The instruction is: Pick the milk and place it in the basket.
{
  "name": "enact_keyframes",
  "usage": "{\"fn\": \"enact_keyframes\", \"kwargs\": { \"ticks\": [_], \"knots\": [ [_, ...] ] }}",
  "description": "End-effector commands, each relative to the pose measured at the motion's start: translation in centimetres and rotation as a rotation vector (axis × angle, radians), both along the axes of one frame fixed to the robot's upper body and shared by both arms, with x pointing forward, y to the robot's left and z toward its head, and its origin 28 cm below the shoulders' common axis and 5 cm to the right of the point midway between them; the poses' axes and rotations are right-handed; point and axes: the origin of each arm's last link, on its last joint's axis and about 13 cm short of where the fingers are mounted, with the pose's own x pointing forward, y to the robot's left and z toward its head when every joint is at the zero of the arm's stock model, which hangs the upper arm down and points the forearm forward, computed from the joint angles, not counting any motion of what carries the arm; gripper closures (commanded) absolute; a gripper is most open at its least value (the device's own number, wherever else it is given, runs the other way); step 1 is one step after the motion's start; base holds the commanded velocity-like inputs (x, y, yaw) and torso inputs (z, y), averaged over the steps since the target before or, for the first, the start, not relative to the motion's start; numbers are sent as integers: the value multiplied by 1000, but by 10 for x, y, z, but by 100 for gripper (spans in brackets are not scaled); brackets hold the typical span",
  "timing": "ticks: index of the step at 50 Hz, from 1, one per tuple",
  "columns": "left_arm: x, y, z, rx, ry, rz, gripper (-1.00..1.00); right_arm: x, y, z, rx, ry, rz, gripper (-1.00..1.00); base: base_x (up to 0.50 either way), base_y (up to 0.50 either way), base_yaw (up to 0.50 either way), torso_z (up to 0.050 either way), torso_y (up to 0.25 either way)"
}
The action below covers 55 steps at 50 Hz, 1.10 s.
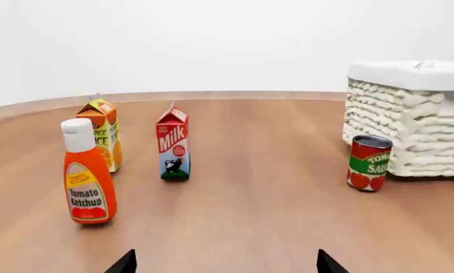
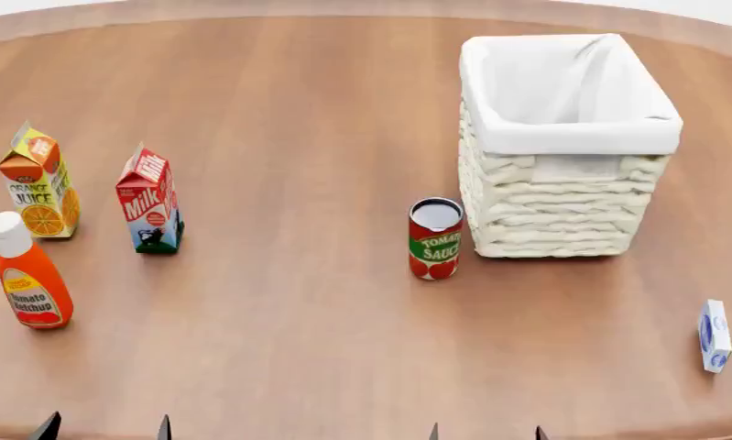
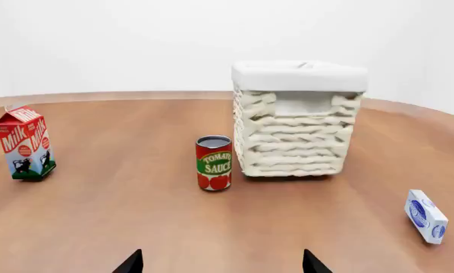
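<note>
At left of centre in the head view, the milk (image 2: 148,200) stands upright on the wooden table (image 2: 304,330), just beside the Orange Juice carton (image 2: 38,182) and well apart from the basket (image 2: 565,151) at upper right.

Handling, as a judgement: the carton is probably light, with stiff but crushable walls and a smooth printed skin. Take hold across two opposite flat sides at mid-height, below the gable; squeeze moderately. A narrow base makes it easy to tip on approach.

Left gripper (image 2: 104,426): only two dark fingertips show at the lower edge, set apart with nothing between them. Right gripper (image 2: 485,431): likewise spread and empty. Neither is near the milk.

View differences:
- Head view alone shows the basket's open, cloth-lined interior, with nothing visible inside.
- Left wrist view shows the milk (image 1: 173,144) front-on, the ketchup bottle (image 1: 87,172) nearer the camera and the tomato sauce can (image 1: 369,162) beside the basket wall.
- Right wrist view shows the small white-and-blue box (image 3: 425,216), absent from the left wrist view.
</note>
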Motion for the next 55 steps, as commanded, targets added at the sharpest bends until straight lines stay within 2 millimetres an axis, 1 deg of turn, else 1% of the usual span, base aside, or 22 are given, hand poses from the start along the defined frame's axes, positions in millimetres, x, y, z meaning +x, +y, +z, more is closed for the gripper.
{"fn": "enact_keyframes", "kwargs": {
  "ticks": [1, 9, 14, 15, 16, 17, 20, 22, 23, 24, 25, 27, 28, 30, 32, 33, 36, 40, 42, 46, 51, 55],
  "knots": [
    [-1, 1, -2, -5, 7, 4, -100, -2, 0, -2, 1, 9, 2, -100, 0, 0, 0, 0, 0],
    [1, 3, -4, -15, 14, 11, -100, 0, 0, -6, -19, 28, 21, -100, 0, 0, 0, 0, 0],
    [2, 4, -4, -13, 10, 19, -100, 2, -2, -6, -15, 43, -9, -100, 0, 0, 0, 0, 0],
    [-3, -4, -29, 32, 127, 36, -100, -2, 5, -14, 6, 83, -88, -100, 0, 0, 0, 0, 0],
    [1, 0, -3, -29, 39, -1, -100, 1, 0, -1, 1, 18, 4, -100, 0, 0, 0, 0, 0],
    [0, 0, -1, -25, 33, 0, -100, 1, 0, 1, -3, 16, -3, -100, 0, 0, 0, 0, 0],
    [2, 3, 10, -9, 8, -6, -100, 5, -6, 21, -15, -21, -1, -100, 0, 0, 0, 0, 0],
    [4, 11, 29, 38, -56, -49, -100, 9, -15, 54, 164, -75, 18, -100, 0, 0, 0, 0, 0],
    [5, 12, 33, 42, -71, -50, -100, 9, -17, 59, 160, -83, 17, -100, 0, 0, 0, 0, 0],
    [8, 24, 53, 35, -122, -19, -100, 9, -27, 86, 155, -153, 4, -100, 0, 0, 0, 0, 0],
    [9, 33, 70, 22, -161, 5, -100, 7, -35, 105, 190, -185, 27, -100, 0, 0, 0, 0, 0],
    [8, 45, 92, 28, -226, 42, -100, 1, -45, 129, 163, -260, 16, -100, 0, 0, 0, 0, 0],
    [4, 59, 116, 15, -290, 85, -100, -7, -57, 154, 160, -316, 27, -100, 0, 0, 0, 0, 0],
    [-4, 74, 142, 27, -377, 150, -100, -21, -69, 180, 123, -388, 34, -100, 0, 0, 0, 0, 0],
    [-14, 85, 162, -6, -429, 183, -100, -34, -78, 198, 57, -444, 41, -100, 0, 0, 0, 0, 0],
    [-22, 92, 178, -19, -498, 211, -100, -47, -85, 215, 14, -494, 52, -100, 0, 0, 0, 0, 0],
    [-39, 101, 202, -42, -571, 252, -100, -67, -92, 237, -17, -560, 58, -100, 0, 0, 0, 0, 0],
    [-64, 108, 229, -37, -684, 258, -100, -96, -106, 270, -13, -692, -43, -100, 0, 0, 0, 0, 0],
    [-79, 112, 244, -11, -755, 276, -100, -107, -109, 279, 16, -744, -58, -100, 0, 0, 0, 0, 0],
    [-92, 116, 255, 10, -803, 303, -100, -124, -111, 288, -6, -788, -83, -100, 0, 0, 0, 0, 0],
    [-94, 116, 256, 18, -812, 315, -100, -134, -114, 288, -25, -805, -95, -100, 0, 0, 0, 0, 0],
    [-92, 115, 254, 20, -808, 311, -100, -133, -115, 286, -41, -794, -118, -100, 0, 158, 0, 0, 0]
  ]
}}
